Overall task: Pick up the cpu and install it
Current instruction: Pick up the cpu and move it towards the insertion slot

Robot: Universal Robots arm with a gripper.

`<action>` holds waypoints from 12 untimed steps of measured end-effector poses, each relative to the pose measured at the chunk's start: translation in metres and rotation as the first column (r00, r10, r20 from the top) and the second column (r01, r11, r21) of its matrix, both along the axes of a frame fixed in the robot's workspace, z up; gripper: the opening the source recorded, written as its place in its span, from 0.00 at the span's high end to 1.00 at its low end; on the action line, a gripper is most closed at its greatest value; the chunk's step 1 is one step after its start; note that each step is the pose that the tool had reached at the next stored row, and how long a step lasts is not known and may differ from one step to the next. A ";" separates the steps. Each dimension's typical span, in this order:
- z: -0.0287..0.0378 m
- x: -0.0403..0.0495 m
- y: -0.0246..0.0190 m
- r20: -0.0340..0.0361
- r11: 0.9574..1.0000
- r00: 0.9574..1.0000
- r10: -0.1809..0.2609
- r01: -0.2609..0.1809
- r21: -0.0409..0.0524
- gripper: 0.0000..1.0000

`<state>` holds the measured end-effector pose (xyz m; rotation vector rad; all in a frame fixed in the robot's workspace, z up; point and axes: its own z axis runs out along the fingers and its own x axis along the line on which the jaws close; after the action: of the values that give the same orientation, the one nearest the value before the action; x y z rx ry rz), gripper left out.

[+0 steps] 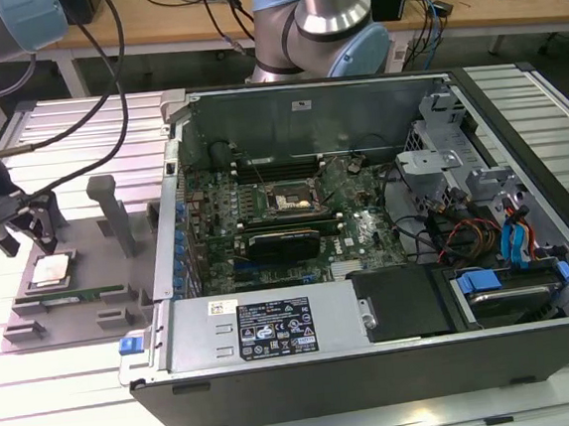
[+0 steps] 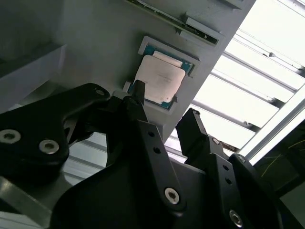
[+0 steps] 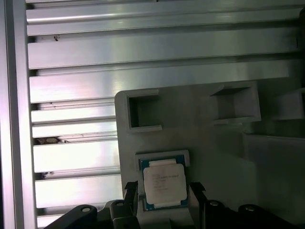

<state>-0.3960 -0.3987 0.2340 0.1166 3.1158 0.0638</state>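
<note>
At the exterior view's left of the counter (image 1: 81,390), beside the open computer case (image 1: 306,111), the grey holder (image 1: 93,245) is carrying the cpu (image 1: 52,269) in its recess. The tool (image 3: 163,191) is hovering over it, jaws spread wide astride it, gripping nothing. Lifting it and seating it in the socket (image 1: 293,200) are both waiting to be done.

Tray (image 1: 98,244): on the table (image 1: 51,393), at 9 o'clock of the computer case (image 1: 274,323) in the exterior view.
cpu (image 1: 52,270): in a recess on the tray.
Memory stick (image 1: 72,294): on the tray, at 6 o'clock of the cpu.
Pincer (image 3: 163,191): over the cpu in the first wrist view, fingers (image 3: 132,195) on either side.
Socket (image 1: 293,200): inside the case.
</note>
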 end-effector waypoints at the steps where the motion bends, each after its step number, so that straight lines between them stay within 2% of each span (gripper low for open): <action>1: -0.0004 0.0000 0.0000 0.000 1.000 1.000 0.000 0.000 0.000 0.45; 12: -0.0093 0.0000 0.0000 0.000 1.000 1.000 0.000 0.000 0.000 0.45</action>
<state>-0.3960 -0.3987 0.2247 0.1166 3.1159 0.0638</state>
